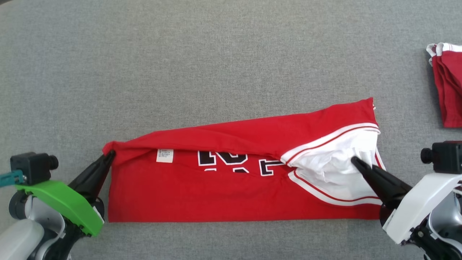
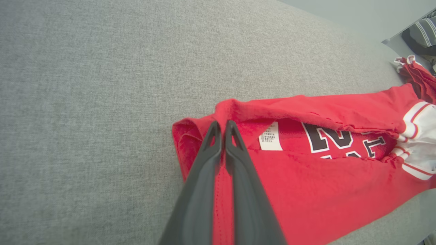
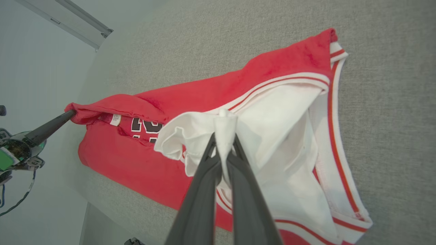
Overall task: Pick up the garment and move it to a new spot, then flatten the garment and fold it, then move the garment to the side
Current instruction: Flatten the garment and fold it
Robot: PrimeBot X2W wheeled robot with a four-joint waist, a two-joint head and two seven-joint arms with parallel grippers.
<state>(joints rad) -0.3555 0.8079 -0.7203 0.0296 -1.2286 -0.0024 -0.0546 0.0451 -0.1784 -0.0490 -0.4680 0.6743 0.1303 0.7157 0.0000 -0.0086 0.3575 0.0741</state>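
A red garment with a white patch, striped trim and dark lettering lies folded lengthwise on the grey table. My left gripper is shut on its left end, pinching the red hem. My right gripper is shut on the white fabric at the right end, which bunches up between the fingers. The upper layer is lifted and folded toward me, partly covering the lettering and a white label.
Another red and white folded garment lies at the table's far right edge. In the left wrist view, striped cloth shows beyond the table's end. Bare grey surface stretches behind and to the left.
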